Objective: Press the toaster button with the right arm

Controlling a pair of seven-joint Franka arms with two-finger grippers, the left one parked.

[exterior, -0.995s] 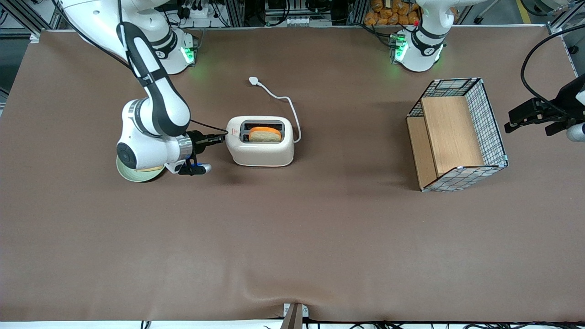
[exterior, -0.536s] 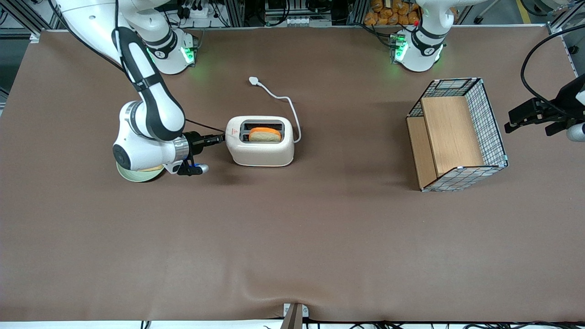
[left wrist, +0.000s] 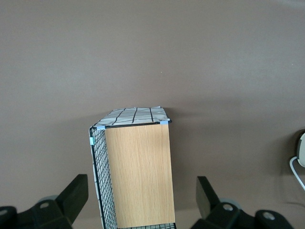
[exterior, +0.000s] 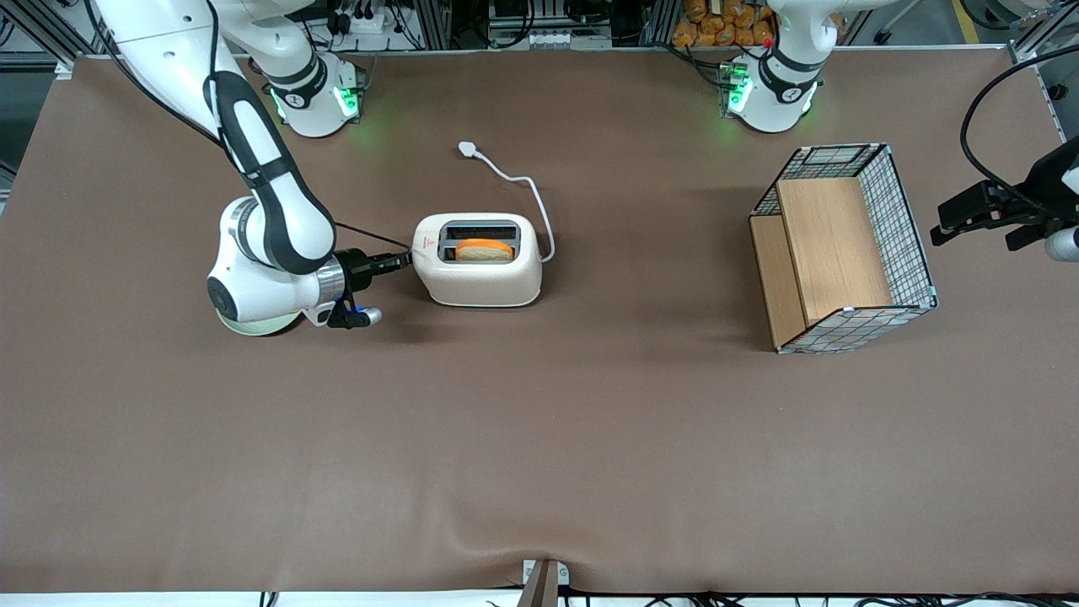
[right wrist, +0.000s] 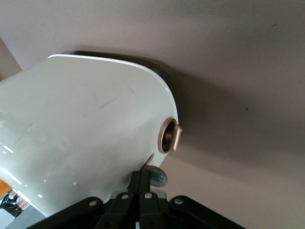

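The hand [exterior: 403, 261] is being kept clenched, empty, as one blunt tip against the narrow end of the toaster [exterior: 477, 258], just above mid-frame on the surface [exterior: 539, 438]. The toaster button [right wrist: 156, 177] is being touched, likely mid-press.
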